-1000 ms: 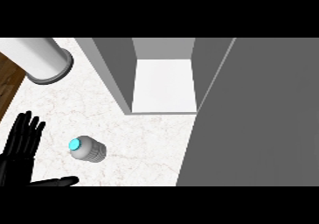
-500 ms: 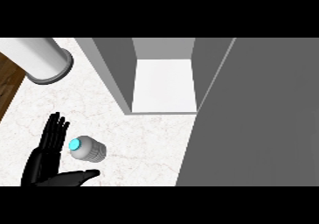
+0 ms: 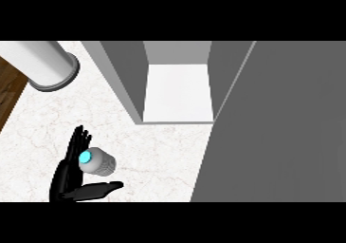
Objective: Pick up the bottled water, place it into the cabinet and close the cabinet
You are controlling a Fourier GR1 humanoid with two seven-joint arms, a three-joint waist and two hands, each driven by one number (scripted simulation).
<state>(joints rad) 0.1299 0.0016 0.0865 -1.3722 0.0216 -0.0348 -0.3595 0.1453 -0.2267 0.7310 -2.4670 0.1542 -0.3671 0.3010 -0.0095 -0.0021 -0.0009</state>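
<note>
In the head view, your left hand (image 3: pixel 72 166) stands open just left of the bottled water (image 3: pixel 97 160), straight fingers alongside it and thumb stretched beneath, holding nothing. The bottle sits on the counter (image 3: pixel 161 152), near-left of the open cabinet (image 3: pixel 177 90). Closing off-centre could tip or roll it away. Your right hand isn't visible.

- Only one hand (image 3: pixel 67 178) shows, at the lower left of the frame.
- It is plain black all over, slightly glossy.
- Long, slim fingers (image 3: pixel 80 140); a thicker, rounded thumb (image 3: pixel 98 189).
- No cables, screws or markings can be made out.
</note>
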